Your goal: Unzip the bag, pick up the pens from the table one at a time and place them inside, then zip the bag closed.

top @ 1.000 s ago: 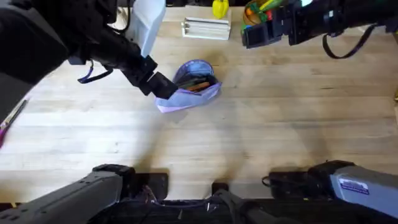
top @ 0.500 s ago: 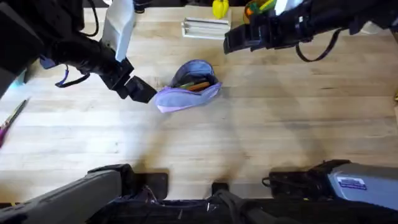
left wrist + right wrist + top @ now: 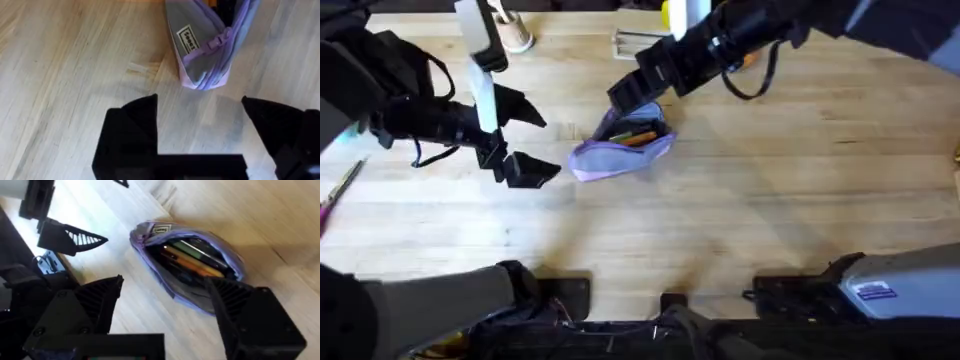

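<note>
Two steps look finished: the bag [image 3: 620, 145] lies unzipped toward the table's [image 3: 770, 200] far edge, near its middle, and the pens [image 3: 192, 260] lie inside its gaping mouth. No pen shows loose on the wood. Zipping shut is what remains, I judge. The right gripper [image 3: 165, 315] hovers just over the bag's far end, fingers spread, holding nothing. The left gripper [image 3: 200, 125] sits beside the bag's near end, apart from it, fingers likewise spread and empty.
</note>
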{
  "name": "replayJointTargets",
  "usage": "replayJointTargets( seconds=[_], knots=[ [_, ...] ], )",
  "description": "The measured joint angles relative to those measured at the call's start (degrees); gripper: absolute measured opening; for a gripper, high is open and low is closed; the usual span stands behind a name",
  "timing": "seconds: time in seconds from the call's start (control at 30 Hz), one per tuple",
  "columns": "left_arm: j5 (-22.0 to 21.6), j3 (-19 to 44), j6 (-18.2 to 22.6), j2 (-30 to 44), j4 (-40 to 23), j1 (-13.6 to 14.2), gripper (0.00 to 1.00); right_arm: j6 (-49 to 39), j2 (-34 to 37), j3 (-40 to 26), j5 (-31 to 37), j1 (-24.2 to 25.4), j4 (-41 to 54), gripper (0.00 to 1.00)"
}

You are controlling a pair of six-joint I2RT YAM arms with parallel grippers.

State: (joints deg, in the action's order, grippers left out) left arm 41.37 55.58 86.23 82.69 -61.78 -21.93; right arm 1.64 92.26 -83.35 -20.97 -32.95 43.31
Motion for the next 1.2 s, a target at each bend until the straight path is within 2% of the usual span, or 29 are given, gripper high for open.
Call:
replayJointTargets(
  seconds=[0.13,0.23,0.57,0.9,1.2],
  knots=[
    [1.23,-0.05,4.27,3.20,-0.69,-1.53,0.993,-2.54,6.53,-6.22,-1.10,-4.12,2.73,0.997],
    [1.54,-0.08,6.73,6.58,-1.85,-2.33,0.993,-4.50,10.03,-9.06,-1.42,-6.40,1.44,0.997],
    [2.20,-0.10,9.70,16.71,-2.52,-4.44,0.993,-6.44,14.51,-10.02,-6.15,-8.25,-5.59,0.995],
    [2.35,-0.14,11.61,17.05,-3.23,-4.53,0.993,-6.40,21.99,-10.27,-12.97,-9.04,-5.12,0.995],
    [2.35,-0.14,11.97,17.05,-3.41,-4.53,0.992,-6.40,22.51,-10.36,-14.70,-9.04,-0.27,0.995]
  ],
)
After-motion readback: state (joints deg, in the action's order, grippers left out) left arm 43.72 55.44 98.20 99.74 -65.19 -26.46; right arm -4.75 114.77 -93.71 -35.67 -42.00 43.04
